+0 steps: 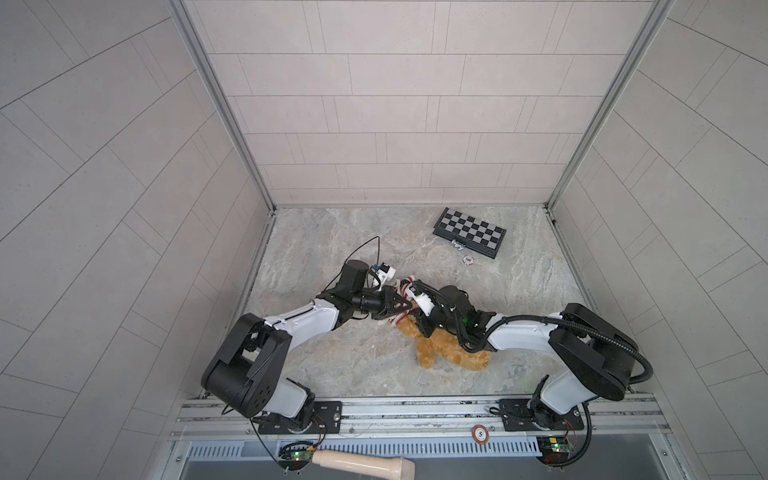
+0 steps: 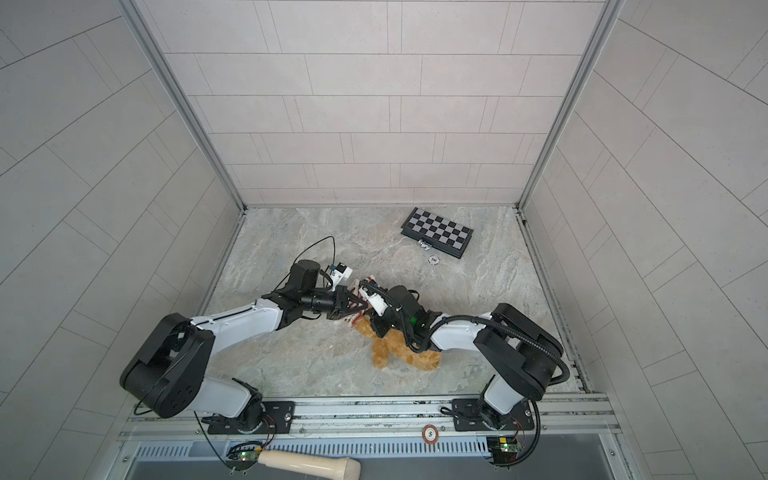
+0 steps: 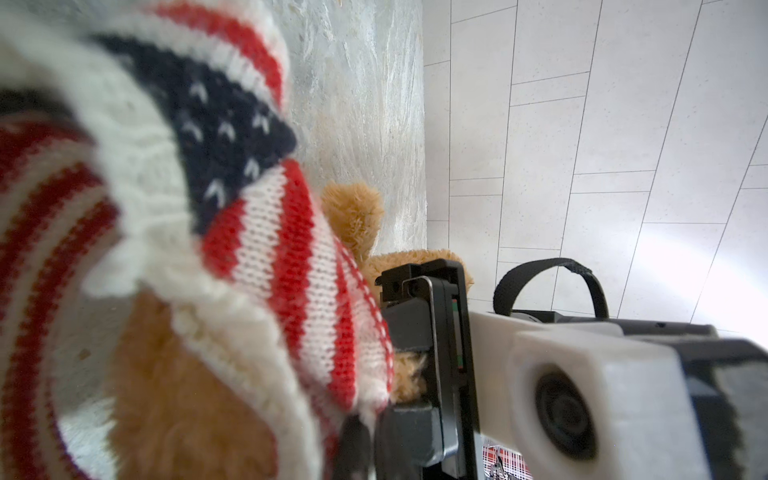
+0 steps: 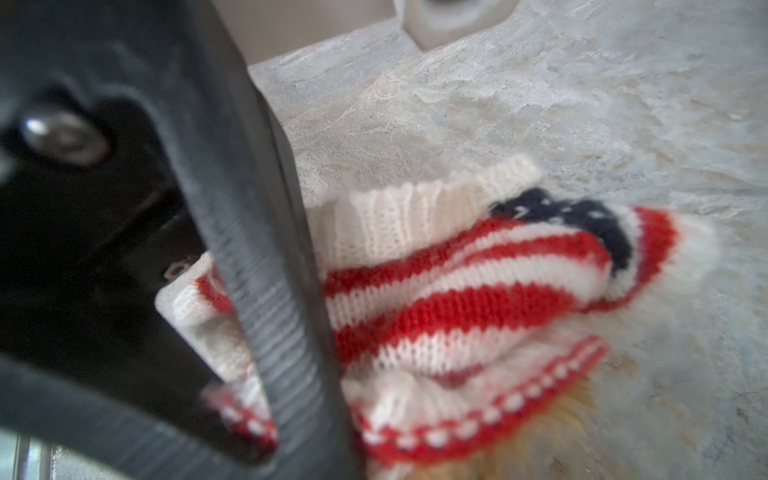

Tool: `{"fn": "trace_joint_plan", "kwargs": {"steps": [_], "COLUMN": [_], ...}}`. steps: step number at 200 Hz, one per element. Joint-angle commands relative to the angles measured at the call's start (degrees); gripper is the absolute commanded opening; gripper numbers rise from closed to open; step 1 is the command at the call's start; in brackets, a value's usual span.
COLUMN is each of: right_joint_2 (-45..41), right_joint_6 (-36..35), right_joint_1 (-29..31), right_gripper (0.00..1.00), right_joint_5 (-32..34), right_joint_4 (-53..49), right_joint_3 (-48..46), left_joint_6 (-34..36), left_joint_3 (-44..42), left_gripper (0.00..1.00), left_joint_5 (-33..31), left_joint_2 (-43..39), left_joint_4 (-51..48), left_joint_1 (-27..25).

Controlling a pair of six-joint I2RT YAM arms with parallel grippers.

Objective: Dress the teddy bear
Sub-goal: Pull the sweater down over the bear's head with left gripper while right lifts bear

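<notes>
Surveying the cell from the largest item down, counted one marble-patterned table (image 1: 332, 232). Counted two arms, left arm (image 1: 299, 320) and right arm (image 1: 519, 332), reaching inward and meeting near the table's middle. Logged one chessboard (image 1: 469, 233) near the back edge of the table, well apart from the work. Found one teddy bear (image 1: 440, 351) lying on the table toward the front middle, partly beneath the right arm's wrist, legs toward the front rail (image 1: 415, 409), head toward the left arm. Noted one pale wooden handle (image 1: 361, 462) below the front rail, off the table. Recorded one striped flag-pattern sweater (image 3: 266, 232), bunched over the head end of the teddy bear, one furry ear showing beside the hem. Counted two poker chips: table chip (image 1: 468, 259) near the chessboard, rail chip (image 1: 480, 434) on the front rail. Found left gripper (image 1: 402, 308) pinched fully together on a fold of the sweater. Found right gripper (image 1: 422, 328) low over the bear's head, touching the sweater hem. Fingertips hidden by knit and fur, so could not tell whether clamped on anything.
</notes>
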Motion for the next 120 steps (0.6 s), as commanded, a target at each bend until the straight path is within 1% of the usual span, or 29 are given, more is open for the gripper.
{"fn": "trace_joint_plan", "kwargs": {"steps": [1, 25, 39, 53, 63, 88, 120], "right_joint_2": [-1.25, -3.12, -4.17, -4.97, -5.69, -7.80, -5.76], "right_joint_6": [-1.41, -1.77, -3.13, -3.04, -3.07, -4.36, -3.75], "right_joint_1": [0.14, 0.55, 1.43, 1.55, 1.55, 1.55, 0.74], "right_gripper": [0.00, 0.00, 0.00, 0.00, 0.00, 0.00, 0.00], "right_joint_5": [0.05, -1.79, -2.47, -2.93, -2.72, -2.12, -0.33], "right_joint_4": [10.19, 20.59, 22.51, 25.97, 28.55, 30.97, 40.70], "right_joint_3": [-1.63, -5.46, -5.90, -6.75, -7.63, -7.45, -6.84], "left_joint_6": [3.63, 6.51, 7.77, 9.58, 12.60, 20.09, 23.01], "left_joint_3": [-0.22, 0.80, 1.85, 3.87, 6.30, 12.49, 17.29], "left_gripper": [0.00, 0.00, 0.00, 0.00, 0.00, 0.00, 0.00], "left_joint_5": [-0.95, -1.60, -1.11, 0.75, 1.38, 1.61, 2.53], "left_joint_2": [-1.39, -2.93, -4.11, -5.32, -6.25, -8.08, -9.64], "left_joint_4": [-5.79, -9.84, -10.80, -12.36, -16.13, -26.83, -32.31], "left_joint_1": [-0.61, -0.62, -0.62, -0.62, -0.62, -0.61, -0.70]}}
